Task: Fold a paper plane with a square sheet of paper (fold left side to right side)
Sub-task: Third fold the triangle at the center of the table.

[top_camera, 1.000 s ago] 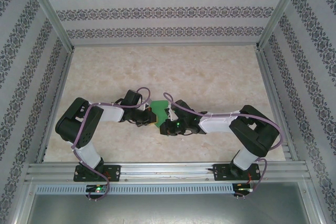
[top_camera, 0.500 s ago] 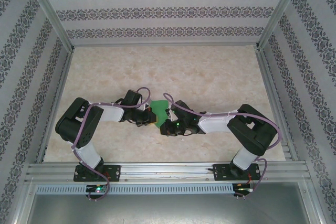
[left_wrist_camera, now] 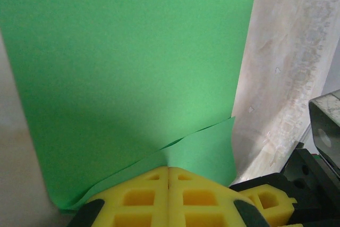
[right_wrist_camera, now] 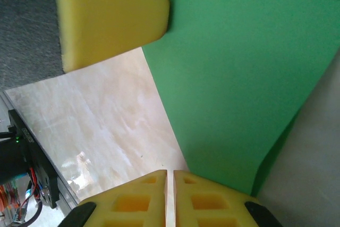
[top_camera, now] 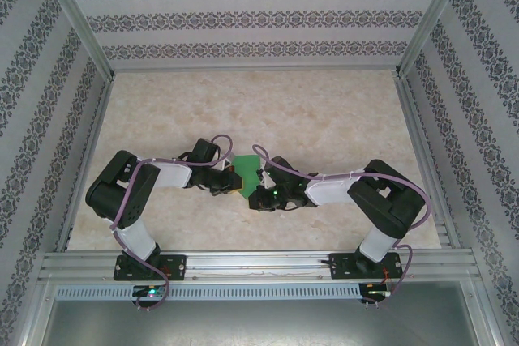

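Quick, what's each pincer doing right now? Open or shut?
Left pincer: shut, tips against the paper.
Right pincer: slightly open, nothing between its tips, beside the paper's edge.

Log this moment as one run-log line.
green paper sheet: on table, between both arms | left jaws: shut, tips at paper edge | right jaws: slightly open
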Robot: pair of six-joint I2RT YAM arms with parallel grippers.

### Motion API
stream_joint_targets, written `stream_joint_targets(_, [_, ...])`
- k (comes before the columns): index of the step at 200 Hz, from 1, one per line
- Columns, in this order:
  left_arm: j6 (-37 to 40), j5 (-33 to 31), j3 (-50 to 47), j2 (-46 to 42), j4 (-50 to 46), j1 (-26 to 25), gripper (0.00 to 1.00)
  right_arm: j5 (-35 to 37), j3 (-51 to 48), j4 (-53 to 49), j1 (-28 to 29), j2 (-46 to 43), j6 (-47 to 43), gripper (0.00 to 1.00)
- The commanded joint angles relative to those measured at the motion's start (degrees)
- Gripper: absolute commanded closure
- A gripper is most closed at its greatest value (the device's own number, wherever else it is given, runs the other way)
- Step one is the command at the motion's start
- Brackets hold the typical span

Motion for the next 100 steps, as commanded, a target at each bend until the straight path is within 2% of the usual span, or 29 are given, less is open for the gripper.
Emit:
stream_joint_targets(1, [1.2, -8.1, -0.8, 3.5, -4.8, -0.6, 1.00, 0.4, -1.2, -0.5, -0.3, 0.7, 0.9, 0.88])
stream_joint_targets(62, [1.2, -8.6, -0.7, 3.1, -5.0, -0.4, 1.00, -0.5, -4.1, -2.3, 0.2, -1.2, 1.8, 0.92])
stream_joint_targets(100, [1.1, -8.9, -1.1, 2.6, -5.2, -0.4, 1.00, -1.0, -6.8, -3.4, 0.5, -5.6, 2.5, 0.96])
